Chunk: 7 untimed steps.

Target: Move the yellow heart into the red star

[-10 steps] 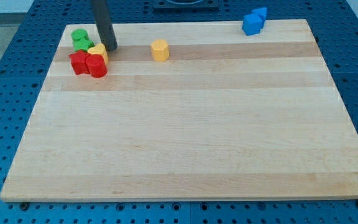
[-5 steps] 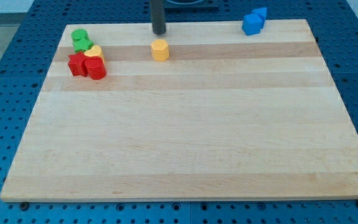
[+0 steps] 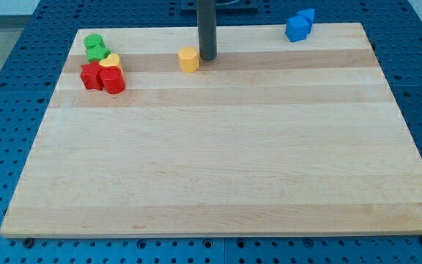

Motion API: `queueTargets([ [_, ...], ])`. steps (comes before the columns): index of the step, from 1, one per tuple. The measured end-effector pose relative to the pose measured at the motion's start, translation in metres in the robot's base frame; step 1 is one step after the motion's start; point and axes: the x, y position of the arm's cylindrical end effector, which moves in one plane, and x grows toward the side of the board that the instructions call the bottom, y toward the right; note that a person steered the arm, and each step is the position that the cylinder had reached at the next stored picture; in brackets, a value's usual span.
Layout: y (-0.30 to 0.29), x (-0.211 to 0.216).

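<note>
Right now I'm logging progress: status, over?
My tip just right of yellow hexagon block. Yellow heart against red star, upper left. Nothing between.

Bright, even light, soft faint shadows, sharp focus throughout.

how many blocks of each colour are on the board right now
green: 2
red: 2
yellow: 2, heart and hexagonal block
blue: 2
total: 8
My tip is just right of the yellow hexagonal block.

The rod stands upright, my tip (image 3: 208,58) on the board.
</note>
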Motion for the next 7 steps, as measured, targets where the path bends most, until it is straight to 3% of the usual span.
queueTargets([
  [5,-0.113,0.035],
  [7,-0.117,0.035],
])
